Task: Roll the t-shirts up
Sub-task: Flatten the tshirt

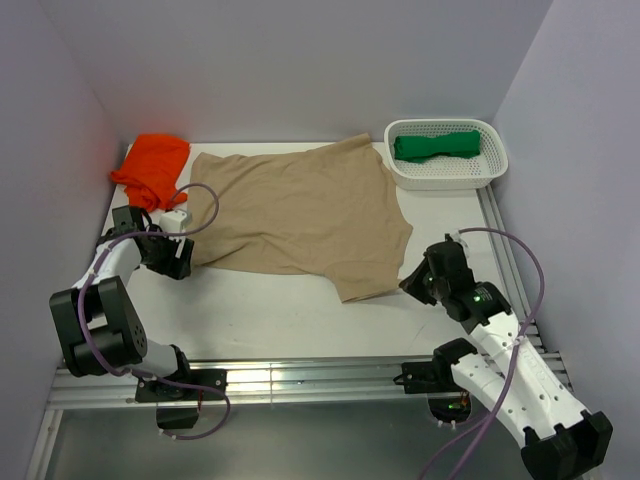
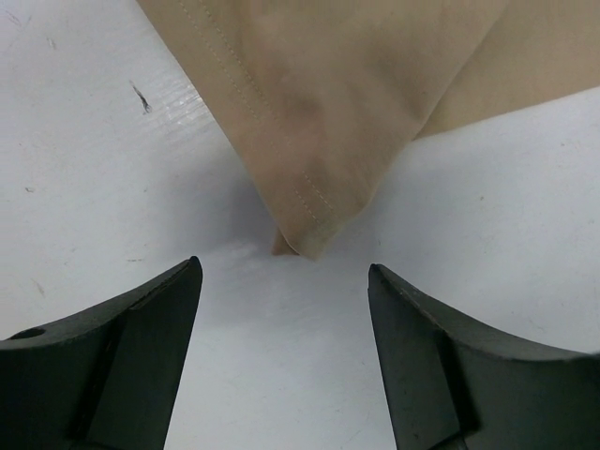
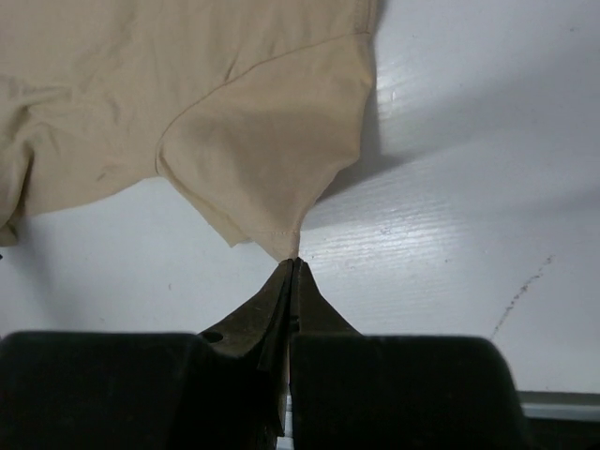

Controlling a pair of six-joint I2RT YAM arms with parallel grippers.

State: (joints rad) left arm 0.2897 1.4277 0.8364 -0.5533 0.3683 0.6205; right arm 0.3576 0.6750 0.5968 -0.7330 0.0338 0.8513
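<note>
A tan short-sleeved cloth t-shirt (image 1: pixel 300 215) is lying flat mid-frame on the white table (image 1: pixel 280 320). The left gripper (image 2: pixel 286 272) is hanging released, a hem corner just ahead of its jaws. The right gripper (image 3: pixel 294 267) is clenching tight at the sleeve tip; whether cloth is caught is unclear. An orange t-shirt (image 1: pixel 150 168) is sitting upper left, a green t-shirt (image 1: pixel 437 146) in the white perforated basket (image 1: pixel 447 183) upper right.

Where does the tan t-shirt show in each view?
Top external: the tan t-shirt lies spread flat mid-table.
Left wrist: top centre, one corner pointing down at the open left gripper.
Right wrist: upper left, sleeve tip at the shut right gripper.
Shared landmark: the white table.
</note>
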